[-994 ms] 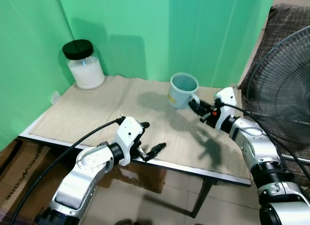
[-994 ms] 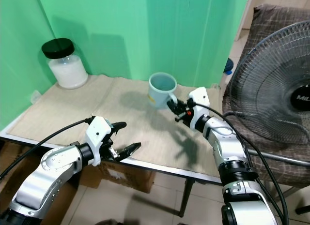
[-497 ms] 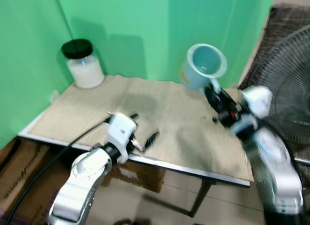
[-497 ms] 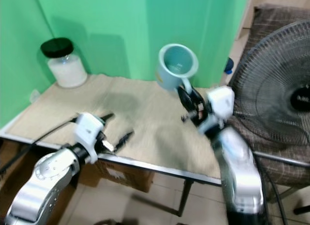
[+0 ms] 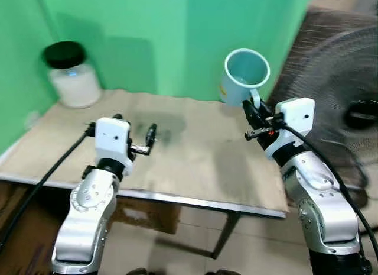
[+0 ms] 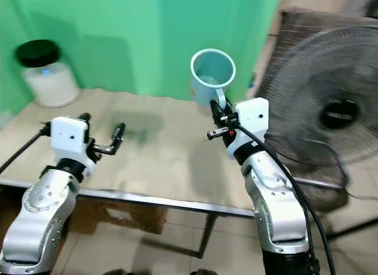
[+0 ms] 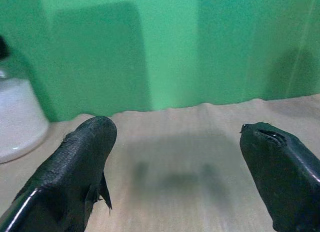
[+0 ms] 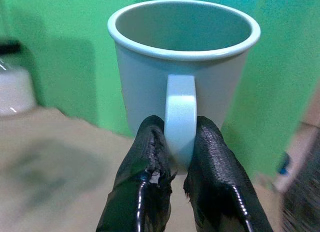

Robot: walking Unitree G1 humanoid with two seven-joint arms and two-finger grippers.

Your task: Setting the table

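Mug: the pale blue mug (image 8: 182,67) hangs in the air above the far right part of the table, near the green wall, its mouth tipped toward my head camera.
Right gripper: my right gripper (image 8: 180,159) is clamped on the mug's handle (image 8: 180,112), one black finger pressed to each side of it.
Left gripper: my left gripper (image 7: 175,157) hovers above the cloth with its fingers (image 7: 82,157) spread wide apart, holding nothing.
Table: a beige cloth (image 5: 195,157) covers the table (image 5: 195,201).
Jar: a white-filled jar (image 5: 72,77) with a black lid stands at the far left corner, well apart from the mug.
Fan: a dark fan (image 6: 331,118) stands beside the table on my right.
Change: half a second ago my left gripper was low over the near edge with its fingers just as wide apart; now it is raised and pointing toward the wall. The mug remains aloft in my right gripper.
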